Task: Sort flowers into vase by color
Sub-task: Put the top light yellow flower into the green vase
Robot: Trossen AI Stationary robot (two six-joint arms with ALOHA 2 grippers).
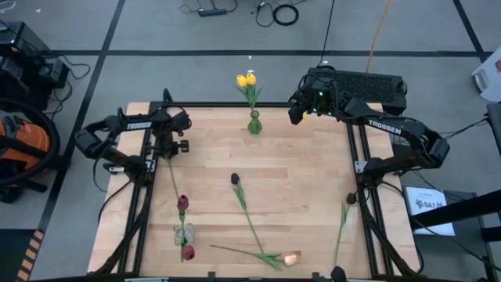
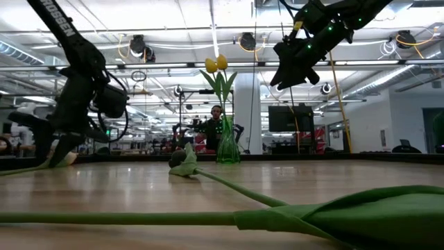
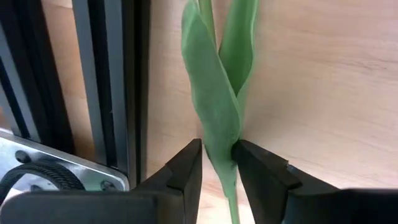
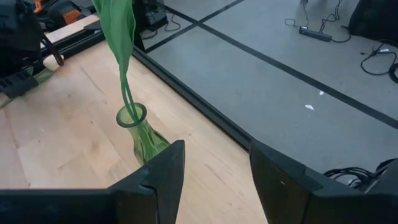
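A green glass vase (image 1: pixel 254 124) stands near the far edge and holds yellow tulips (image 1: pixel 246 79); it also shows in the low view (image 2: pixel 226 147) and in the right wrist view (image 4: pixel 142 134). A dark red tulip (image 1: pixel 182 203) lies on the table by the left rail. My right gripper (image 1: pixel 298 110) hangs open above the table, right of the green vase (image 4: pixel 214 168). A near-black tulip (image 1: pixel 234 178) and a peach tulip (image 1: pixel 291 258) lie flat on the table. My left gripper is closing on a pale tulip's leafy lower stem (image 3: pixel 225 140) between its two fingers, far from the head. The fingers (image 3: pixel 186 168) come from above, pointing down, and lie across the stem. The flower lies along the table, its head toward the far edge.
A clear glass vase (image 1: pixel 182 233) stands near the left near corner with another dark red tulip (image 1: pixel 188 252) at it. One more stem (image 1: pixel 342 223) lies by the right rail. Black rails (image 1: pixel 149 168) run along the left and right sides of the table. Bare wood shows mid-table.
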